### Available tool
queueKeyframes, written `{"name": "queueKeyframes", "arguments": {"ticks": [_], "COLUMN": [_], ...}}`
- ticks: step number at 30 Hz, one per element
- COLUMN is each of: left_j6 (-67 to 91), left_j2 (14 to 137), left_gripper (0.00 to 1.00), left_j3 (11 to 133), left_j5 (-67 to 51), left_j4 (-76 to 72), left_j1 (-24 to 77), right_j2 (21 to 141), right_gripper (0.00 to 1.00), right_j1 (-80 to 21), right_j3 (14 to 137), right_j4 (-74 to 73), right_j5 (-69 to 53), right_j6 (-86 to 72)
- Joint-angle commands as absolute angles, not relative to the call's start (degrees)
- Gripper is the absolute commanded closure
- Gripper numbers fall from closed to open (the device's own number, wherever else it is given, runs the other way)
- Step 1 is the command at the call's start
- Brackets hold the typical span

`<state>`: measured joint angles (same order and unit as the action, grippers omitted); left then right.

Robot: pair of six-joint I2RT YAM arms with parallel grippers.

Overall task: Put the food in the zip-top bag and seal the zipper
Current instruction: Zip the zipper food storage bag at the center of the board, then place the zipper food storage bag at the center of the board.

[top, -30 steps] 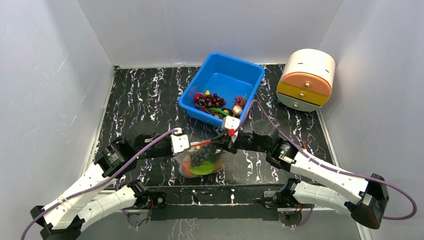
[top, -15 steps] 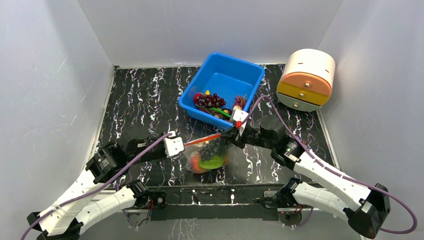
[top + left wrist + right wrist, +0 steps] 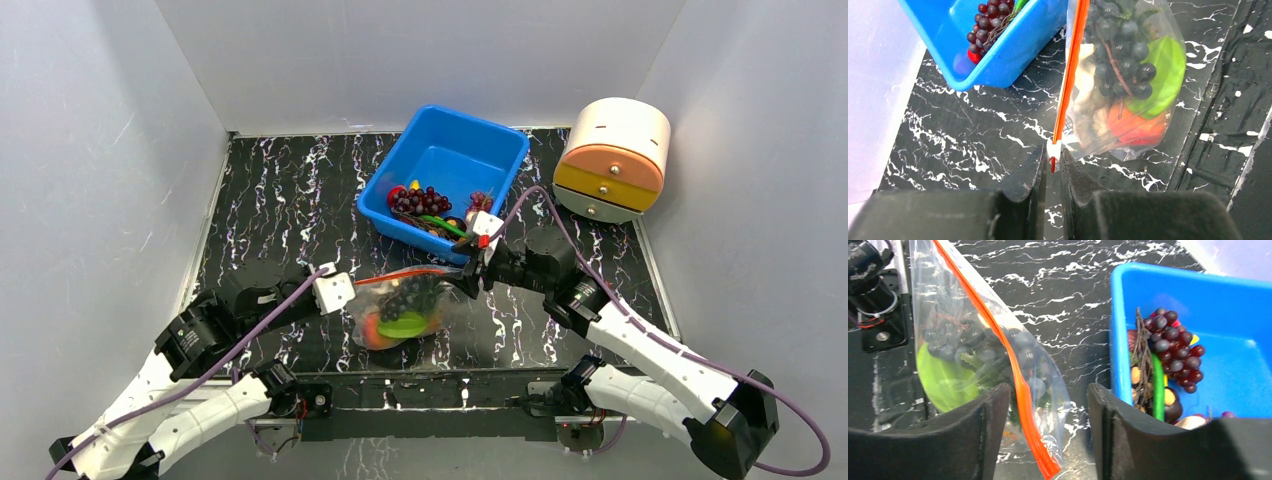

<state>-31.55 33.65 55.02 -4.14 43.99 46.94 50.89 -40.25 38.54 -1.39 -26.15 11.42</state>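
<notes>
- Left wrist view: the left gripper [image 3: 1052, 159] has its fingers [image 3: 1030, 172] drawn in to a narrow slit, pinching the white end tab of the zipper [image 3: 1068, 75].
- Right wrist view: the right gripper [image 3: 1045, 390] stands wide. The zipper's other end runs between its fingers [image 3: 990, 415] unclamped; whether the bag's wall touches one finger I cannot tell.
- Top external view: the zip-top bag [image 3: 405, 305] hangs above the table [image 3: 280, 190] at 6 o'clock from the blue bin [image 3: 450, 160], with the left gripper at its 9 o'clock end and the right at 3 o'clock.
- The bag is clear and crinkled, its orange-red strip stretched along the top.
- Inside are dark grapes [image 3: 1120, 55], a green piece [image 3: 1165, 75] and an orange piece [image 3: 1130, 127].
</notes>
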Motion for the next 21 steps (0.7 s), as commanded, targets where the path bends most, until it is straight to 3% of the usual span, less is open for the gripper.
{"name": "queueKeyframes", "arguments": {"ticks": [1, 6, 7, 8, 9, 21], "left_j6": [-32.1, -33.18, -33.22, -33.27, -33.37, -37.42], "left_j2": [34.01, 32.67, 32.43, 32.29, 32.18, 34.89], "left_gripper": [1.0, 1.0, 1.0, 1.0, 1.0, 1.0], "left_j3": [58.62, 56.88, 56.49, 56.07, 55.69, 48.29], "left_j5": [2.35, 13.56, 15.8, 18.0, 20.2, 42.49], "left_j4": [44.73, 39.92, 38.98, 38.08, 37.49, 23.16], "left_j1": [46.71, 46.73, 46.75, 46.76, 46.76, 46.75], "right_j2": [49.17, 47.14, 46.78, 46.5, 46.14, 44.14], "right_gripper": [0.38, 0.26, 0.21, 0.05, 0.02, 0.02], "right_j1": [-40.03, -40.08, -40.03, -40.0, -40.07, -40.08], "right_j3": [39.81, 38.56, 38.08, 37.67, 37.18, 36.59], "right_j4": [2.13, 2.77, 3.07, 3.59, 3.99, 5.36], "right_j5": [-23.29, -18.43, -18.01, -18.2, -18.66, -18.07], "right_j6": [12.1, 12.55, 12.01, 11.32, 10.67, 9.19]}}
